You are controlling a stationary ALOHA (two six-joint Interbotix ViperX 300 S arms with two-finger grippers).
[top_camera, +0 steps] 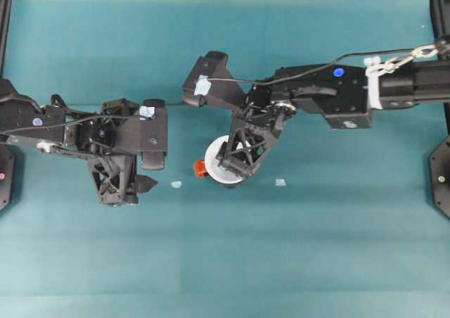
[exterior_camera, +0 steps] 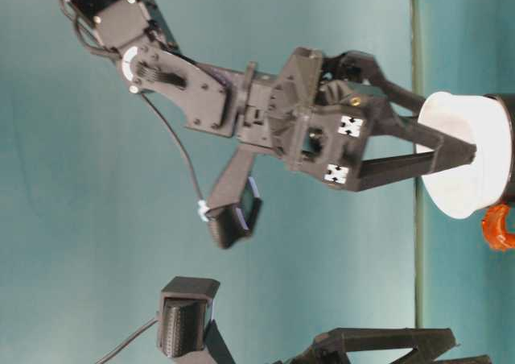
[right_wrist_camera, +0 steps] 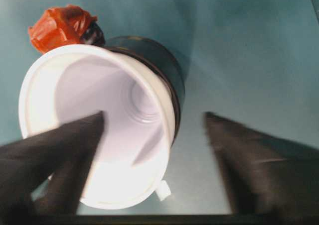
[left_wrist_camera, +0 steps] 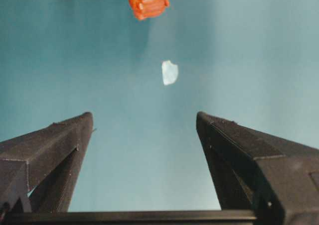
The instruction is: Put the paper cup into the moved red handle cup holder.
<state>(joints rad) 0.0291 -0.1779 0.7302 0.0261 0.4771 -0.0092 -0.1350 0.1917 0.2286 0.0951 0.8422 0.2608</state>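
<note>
**Cup seated, release under way**

Black fingers (right_wrist_camera: 75,150) of the right gripper (right_wrist_camera: 154,155) stood spread, one inside the paper cup (right_wrist_camera: 114,100), gripping nothing. At centre frame overhead, the cup sat in the red handle cup holder (right_wrist_camera: 154,60). Left gripper (left_wrist_camera: 144,150) hung open over bare tabletop (top_camera: 316,262). Next, I judged, a clean withdrawal.

— What colour was the paper cup (right_wrist_camera: 124,150)?
— Plain white, inside and out. The red handle cup holder (right_wrist_camera: 159,60) under it was glossy black, its tab orange-red.
— And the table (top_camera: 316,247)?
— Teal all over, with two pale scraps (top_camera: 176,184) lying on it.
— The grippers?
— Both matte black. The right gripper (exterior_camera: 455,150) carried white squares (exterior_camera: 350,126) with black marks; the left gripper (left_wrist_camera: 144,135) had a pale patch on top.
</note>
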